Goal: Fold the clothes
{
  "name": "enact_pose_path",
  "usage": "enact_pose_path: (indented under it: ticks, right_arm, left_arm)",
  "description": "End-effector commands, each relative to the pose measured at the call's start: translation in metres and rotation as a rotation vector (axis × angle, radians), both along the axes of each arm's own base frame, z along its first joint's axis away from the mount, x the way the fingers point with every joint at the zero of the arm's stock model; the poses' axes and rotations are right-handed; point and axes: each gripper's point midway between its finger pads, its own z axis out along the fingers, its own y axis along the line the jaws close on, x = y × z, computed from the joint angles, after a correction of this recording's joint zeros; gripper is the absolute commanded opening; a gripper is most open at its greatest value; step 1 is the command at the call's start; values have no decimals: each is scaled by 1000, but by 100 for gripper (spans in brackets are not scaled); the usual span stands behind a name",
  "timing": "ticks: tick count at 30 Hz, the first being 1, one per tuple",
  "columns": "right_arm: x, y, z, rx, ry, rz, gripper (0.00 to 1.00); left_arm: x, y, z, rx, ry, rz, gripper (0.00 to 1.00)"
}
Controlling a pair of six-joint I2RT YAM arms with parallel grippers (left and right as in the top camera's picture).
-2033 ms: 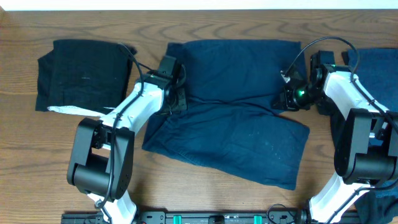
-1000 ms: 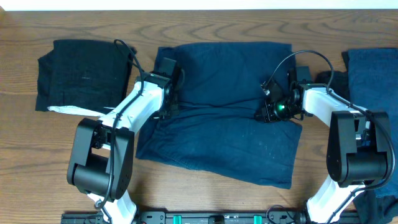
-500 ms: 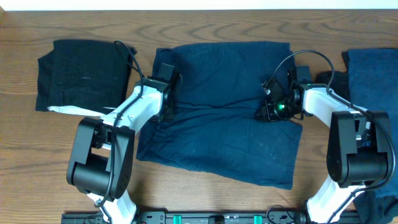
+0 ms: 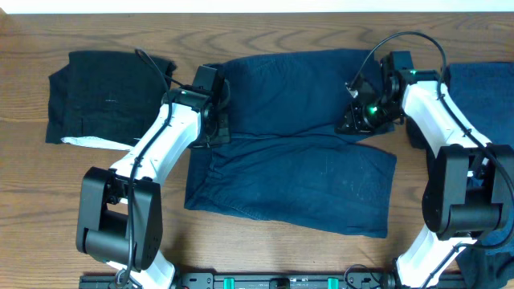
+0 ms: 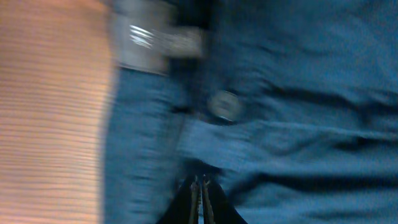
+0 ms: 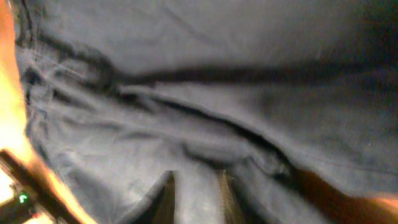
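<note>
Your two arms flank the navy garment (image 4: 297, 168), spread mid-table w/ a crease running across it. Left gripper (image 4: 215, 127) sits at the crease's left end, jaws pinched nearly shut on a cloth ridge below the button (image 5: 224, 104). Right gripper (image 4: 355, 120) mirrors it, jaws narrowly apart w/ cloth between; can't tell if it grips. Holding both ends prob. keeps the fold line straight.

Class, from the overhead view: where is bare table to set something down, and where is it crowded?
Widest bare patch: front-left, bordered by black garment, left arm and blue garment. A narrow strip runs along the back edge. Crowded: the middle, where left tool and right tool meet it.
</note>
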Motion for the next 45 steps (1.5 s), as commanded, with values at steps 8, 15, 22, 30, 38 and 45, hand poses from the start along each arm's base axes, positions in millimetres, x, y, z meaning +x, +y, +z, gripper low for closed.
enact_pose_path:
  ticks: [8,15,22,30,38,45]
  right_arm:
    - [-48,-50,-46,-271,233,-152,1]
    - [-53,-81,-73,-321,233,-269,1]
    - [-22,-105,-76,-291,122,-367,1]
    - [2,-109,-81,-286,33,-385,1]
    - [39,-114,-80,-272,-116,-405,2]
    - [46,-107,-42,-226,-101,-395,21]
  left_arm:
    - [-25,-25,-26,-148,138,-42,6]
    - [-32,-21,-53,-118,209,-46,6]
    - [-17,-12,-62,-76,163,-32,6]
    - [8,-18,-61,-104,65,-10,6]
    - [34,-16,-55,-129,-31,6,6]
    - [48,-15,9,-183,-136,14,6]
